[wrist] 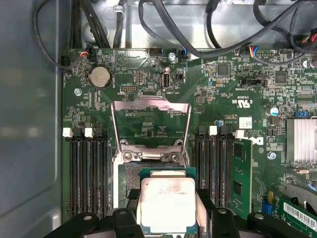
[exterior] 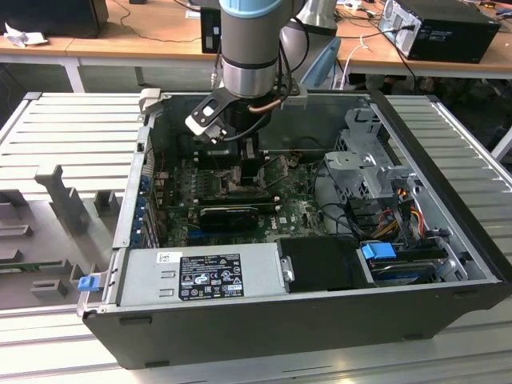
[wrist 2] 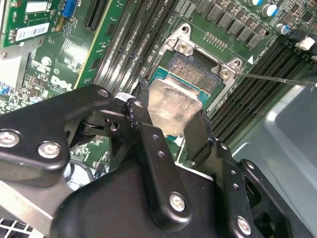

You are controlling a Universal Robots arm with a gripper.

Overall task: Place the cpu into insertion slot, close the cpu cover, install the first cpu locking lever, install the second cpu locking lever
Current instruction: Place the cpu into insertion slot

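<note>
Closest to us in the first wrist view, the gripper (wrist: 168, 201) is clenched on the cpu (wrist: 167, 210), pinching it from two opposite sides. We see the chip grey face up over the insertion slot (wrist: 128, 181), whose dark pins show past its edge; whether it is seated we cannot tell. Beyond, the cpu cover (wrist: 151, 104) lies swung open on the green motherboard (wrist: 148, 69), with long memory slots (wrist: 86, 173) flanking the socket.
</note>
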